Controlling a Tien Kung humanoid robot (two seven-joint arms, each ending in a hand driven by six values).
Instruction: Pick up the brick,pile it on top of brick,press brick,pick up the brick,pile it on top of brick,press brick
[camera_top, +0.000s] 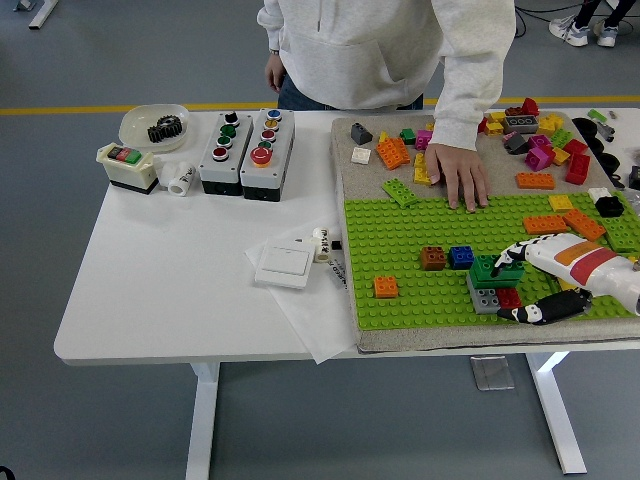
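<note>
No brand or print can be read at this size; a small white cylinder (321, 243) beside the wall switch (283, 266) carries dark marks too small to make out. The right hand (527, 283) comes in from the right edge, a glossy white shell with an orange and red band and black-tipped fingers (512, 252). Its upper fingers lie on the green brick (497, 268), the thumb (548, 308) runs along below, and the hand looks closed round the stack, though the far side of the grip is hidden. The green brick sits on a grey brick (484, 295), studded like the rest, with a red brick (509, 297) just beside it under the hand. All stand on the lime baseplate (400, 260) (a flat sheet of fine studs), which lies on a coarse beige mat (352, 180). Brown (432, 258) and blue (460, 256) bricks sit side by side left of the stack; an orange brick (385, 286) is nearer the table's front. A person in a pale grey hoodie rests one hand (458, 175) flat at the baseplate's far edge, amid loose bricks in orange, yellow, magenta and red. On the white table (170, 280) at left stand two grey button boxes (245, 150), a cream switch box (126, 166) and a bowl with a black gear (153, 125).
</note>
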